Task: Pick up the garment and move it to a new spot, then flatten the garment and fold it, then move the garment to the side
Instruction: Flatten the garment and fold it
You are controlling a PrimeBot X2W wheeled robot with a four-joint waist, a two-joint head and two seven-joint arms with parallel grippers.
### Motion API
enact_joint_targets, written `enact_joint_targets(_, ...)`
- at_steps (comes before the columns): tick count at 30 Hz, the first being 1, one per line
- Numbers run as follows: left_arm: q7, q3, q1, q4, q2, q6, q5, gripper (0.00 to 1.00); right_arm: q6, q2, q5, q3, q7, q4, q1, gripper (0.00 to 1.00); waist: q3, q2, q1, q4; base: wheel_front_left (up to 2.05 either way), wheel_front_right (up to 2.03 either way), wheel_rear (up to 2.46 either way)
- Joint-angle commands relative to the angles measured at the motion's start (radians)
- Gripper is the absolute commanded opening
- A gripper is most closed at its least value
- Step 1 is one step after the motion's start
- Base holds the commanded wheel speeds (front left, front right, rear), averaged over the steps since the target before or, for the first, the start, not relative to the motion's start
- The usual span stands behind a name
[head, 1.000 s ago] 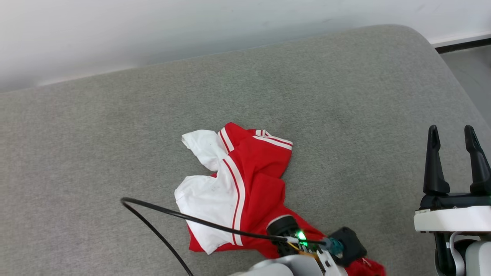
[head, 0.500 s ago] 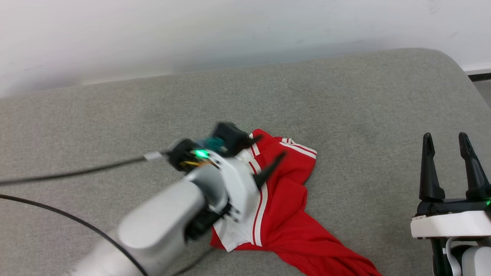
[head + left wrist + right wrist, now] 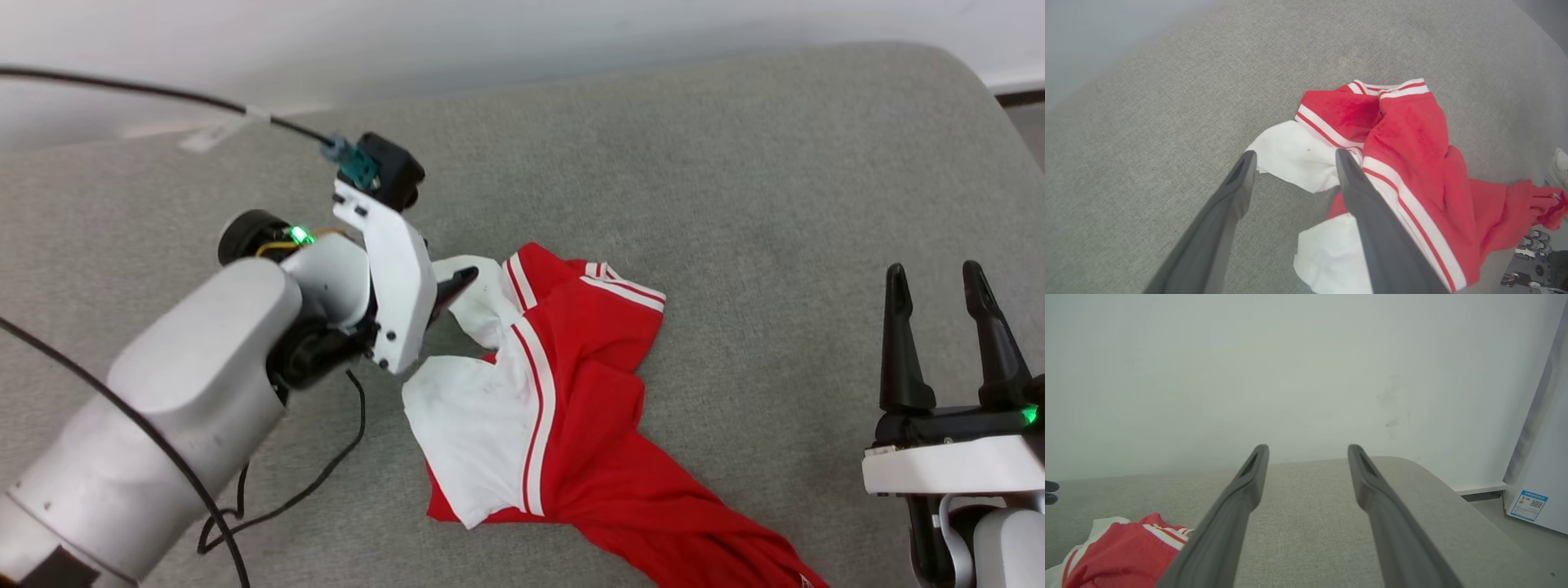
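Garment [image 3: 571, 408]: lies crumpled on the grey cushion [image 3: 735, 163], near the middle of the head view. White sleeve parts are on its left side, and red-and-white striped trim runs down the centre. The red body trails toward the lower right and runs off the bottom edge of the frame.

Left gripper [image 3: 1295, 156]: jaws spread wide, with nothing clamped. In the left wrist view the upper white sleeve fold sits in the gap at the fingertips. The right-hand finger overlaps the striped trim, and the left-hand finger is over bare cushion just beside the sleeve's edge. The tips are above the cloth, not touching it. In the head view the gripper comes in from the garment's left, one dark fingertip showing above the sleeve. A black cable [image 3: 163, 94] runs off its wrist camera.

Right gripper [image 3: 933, 273]: jaws parted and empty, well apart from the garment on its right side, fingers pointing toward the pale wall [image 3: 490, 33].
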Motion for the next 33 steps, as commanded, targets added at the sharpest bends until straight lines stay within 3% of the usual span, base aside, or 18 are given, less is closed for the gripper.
enact_joint_targets(1, 0.031, 0.002, -0.031, 0.012, -0.003, -0.004, -0.013, 1.0, 0.0, 0.001, 0.005, 0.002, -0.002, -0.001, -0.018, 1.0, 0.038, 0.0, 0.0, -0.022, 0.0, 0.0, 0.0)
enact_joint_targets(8, 0.158, -0.032, -0.116, 0.106, -0.006, 0.002, -0.003, 1.0, 0.0, 0.001, 0.033, 0.014, -0.002, -0.003, -0.046, 1.0, 0.12, 0.0, 0.0, -0.064, 0.0, 0.0, 0.0)
enact_joint_targets(16, 0.181, -0.099, -0.122, 0.202, -0.006, -0.016, 0.05, 1.0, 0.0, 0.002, 0.057, 0.022, -0.002, -0.006, -0.065, 1.0, 0.174, 0.0, 0.0, -0.087, 0.0, 0.0, 0.0)
enact_joint_targets(18, 0.178, -0.116, -0.1, 0.218, -0.006, -0.022, 0.044, 0.03, 0.0, 0.001, 0.059, 0.02, -0.002, -0.004, -0.061, 1.0, 0.177, 0.0, 0.0, -0.086, 0.0, 0.0, 0.0)
enact_joint_targets(27, -0.011, -0.048, -0.08, 0.229, 0.009, -0.032, 0.009, 0.0, 0.0, 0.001, 0.022, 0.02, -0.002, 0.008, -0.042, 1.0, 0.113, 0.0, 0.0, -0.024, 0.0, 0.0, 0.0)
enact_joint_targets(33, -0.14, 0.026, -0.036, 0.255, 0.055, -0.014, -0.027, 0.0, 0.0, 0.001, -0.007, 0.03, -0.002, 0.019, -0.016, 1.0, 0.038, 0.0, 0.0, 0.039, 0.0, 0.0, 0.0)
